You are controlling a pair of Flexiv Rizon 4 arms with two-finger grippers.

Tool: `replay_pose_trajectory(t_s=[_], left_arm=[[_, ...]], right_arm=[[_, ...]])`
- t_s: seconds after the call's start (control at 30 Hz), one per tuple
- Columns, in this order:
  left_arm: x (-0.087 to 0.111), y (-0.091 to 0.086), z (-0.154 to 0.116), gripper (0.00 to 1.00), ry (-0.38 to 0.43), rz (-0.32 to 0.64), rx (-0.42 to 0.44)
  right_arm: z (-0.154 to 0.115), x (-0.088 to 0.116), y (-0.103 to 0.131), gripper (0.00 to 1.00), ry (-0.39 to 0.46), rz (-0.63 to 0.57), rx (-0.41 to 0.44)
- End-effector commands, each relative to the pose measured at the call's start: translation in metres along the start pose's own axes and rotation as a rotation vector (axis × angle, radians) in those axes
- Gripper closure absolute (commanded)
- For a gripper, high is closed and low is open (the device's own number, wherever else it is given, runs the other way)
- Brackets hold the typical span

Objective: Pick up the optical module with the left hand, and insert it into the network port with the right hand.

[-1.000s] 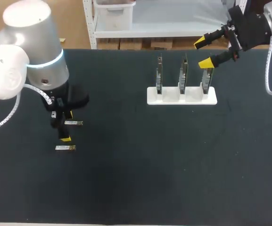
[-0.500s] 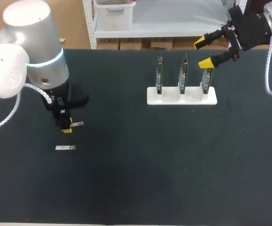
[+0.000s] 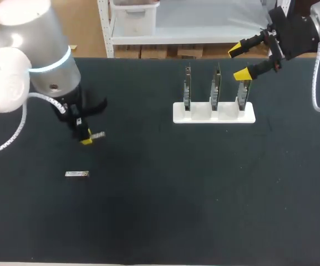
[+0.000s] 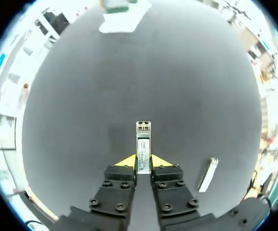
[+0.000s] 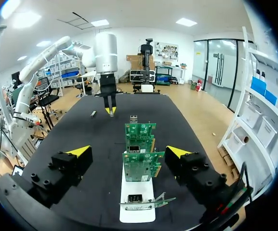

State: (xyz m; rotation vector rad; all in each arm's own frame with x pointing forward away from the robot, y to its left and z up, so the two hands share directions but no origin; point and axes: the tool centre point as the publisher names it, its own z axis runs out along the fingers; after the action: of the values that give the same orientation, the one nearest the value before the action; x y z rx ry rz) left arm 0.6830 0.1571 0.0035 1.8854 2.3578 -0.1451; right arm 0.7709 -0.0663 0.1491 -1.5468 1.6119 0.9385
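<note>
- Head view shows our left arm [image 3: 40, 66] coming in from the left, its wrist turned down over the left part of the counter [image 3: 160, 210].
- Our left claw [image 3: 85, 138] is clamped on the module [image 3: 97, 134], one finger on each long side. Most of the module sticks out past the yellow tips.
- A second module [image 3: 76, 174] lies flat on the counter, near that claw but apart from it.
- Our right arm [image 3: 309, 27] enters at the far right corner. Our right claw [image 3: 238, 62] is spread wide and holds nothing, by the right end of the white rack [image 3: 214, 115].
- Three cards [image 3: 216, 86] stand upright in the rack. In the right wrist view they sit ahead of the spread fingers, untouched.
</note>
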Motion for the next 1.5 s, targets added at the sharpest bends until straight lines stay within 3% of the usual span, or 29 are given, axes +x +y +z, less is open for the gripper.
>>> replay_pose_trajectory(t_s=[0.03,0.2,0.37,0.77,1.0,1.27,1.5], left_arm=[[-0.003,0.007,-0.016,1.0,-0.127,-0.086,-0.041],[-0.022,0.033,-0.043,1.0,-0.382,-0.271,-0.095],[-0.048,0.054,-0.064,1.0,-0.525,-0.331,-0.144],[-0.139,0.095,-0.108,1.0,-0.758,-0.293,-0.235],[-0.184,0.109,-0.131,1.0,-0.873,-0.26,-0.26],[-0.224,0.108,-0.147,1.0,-1.012,-0.211,-0.204],[-0.257,0.101,-0.152,1.0,-1.077,-0.146,-0.147]], right_arm=[[0.0,0.0,0.003,0.0,0.0,-0.001,0.006],[0.0,0.0,0.003,0.0,0.0,-0.001,0.006],[0.0,0.0,0.003,0.0,0.0,-0.001,0.006],[0.0,0.0,0.003,0.0,0.0,-0.001,0.006],[0.0,0.0,0.003,0.0,0.0,-0.001,0.006],[0.0,0.0,0.003,0.0,0.0,-0.001,0.006],[0.0,0.0,0.003,0.0,0.0,-0.001,0.006]])
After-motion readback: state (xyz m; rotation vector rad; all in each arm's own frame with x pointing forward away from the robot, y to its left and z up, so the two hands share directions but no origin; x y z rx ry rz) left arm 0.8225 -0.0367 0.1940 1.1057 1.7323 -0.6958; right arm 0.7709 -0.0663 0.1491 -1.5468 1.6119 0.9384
